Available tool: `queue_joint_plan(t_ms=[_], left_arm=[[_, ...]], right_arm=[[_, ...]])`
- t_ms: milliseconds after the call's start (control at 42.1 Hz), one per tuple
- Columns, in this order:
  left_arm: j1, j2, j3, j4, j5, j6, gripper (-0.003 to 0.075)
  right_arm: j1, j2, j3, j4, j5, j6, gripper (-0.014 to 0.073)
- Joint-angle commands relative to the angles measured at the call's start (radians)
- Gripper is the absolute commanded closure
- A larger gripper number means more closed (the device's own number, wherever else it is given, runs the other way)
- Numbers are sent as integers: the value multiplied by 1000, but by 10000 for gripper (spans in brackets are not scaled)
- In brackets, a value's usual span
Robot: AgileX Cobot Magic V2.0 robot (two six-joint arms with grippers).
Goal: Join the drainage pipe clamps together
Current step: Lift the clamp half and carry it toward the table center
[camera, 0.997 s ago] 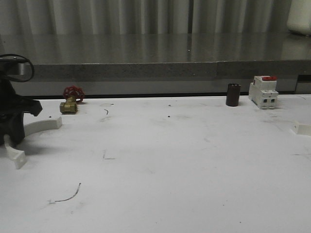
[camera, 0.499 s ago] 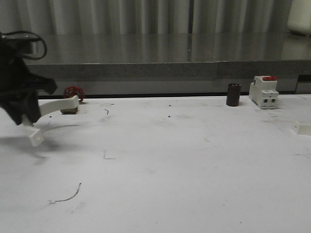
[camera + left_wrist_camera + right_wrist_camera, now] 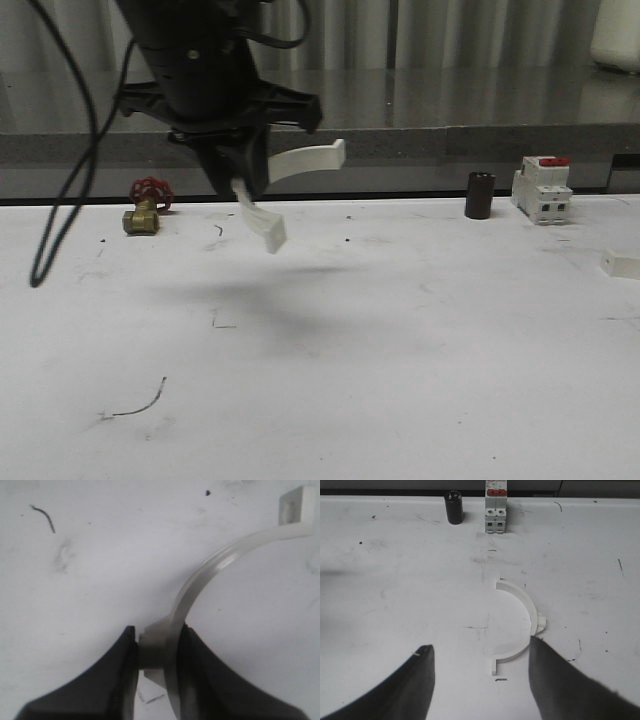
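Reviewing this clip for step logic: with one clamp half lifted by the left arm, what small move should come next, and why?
Probably the left gripper should carry its clamp half on toward the middle and lower it to the table. The second clamp half lies flat on the table well below the right gripper's open fingers, untouched. The left gripper already pinches the first clamp half in the air, so the halves cannot meet until it is brought closer.

No text, label, brand or number can be read. The breaker (image 3: 542, 189) at the far right has a red top and small marks on its front, but they are too small and blurred. The dark cylinder (image 3: 480, 195) left of it has no readable print.
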Motion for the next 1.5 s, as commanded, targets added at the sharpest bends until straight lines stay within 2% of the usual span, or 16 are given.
queue_joint_plan(t_ms=[0, 119, 309, 475, 1472], left_arm=[[-55, 5, -92, 30, -4, -92, 615], [-94, 74, -167, 33, 1, -154, 615], [-98, 180, -253, 18, 53, -284, 615], [-98, 230, -267, 8, 105, -363, 615], [-96, 239, -267, -12, 144, -481, 614]], right_arm=[[-7, 1, -34, -7, -65, -11, 146], [-7, 1, -34, -7, -65, -11, 146], [-7, 1, -34, -7, -65, -11, 146], [-7, 1, -34, -7, -65, -11, 146], [-7, 1, -34, -7, -65, -11, 146]])
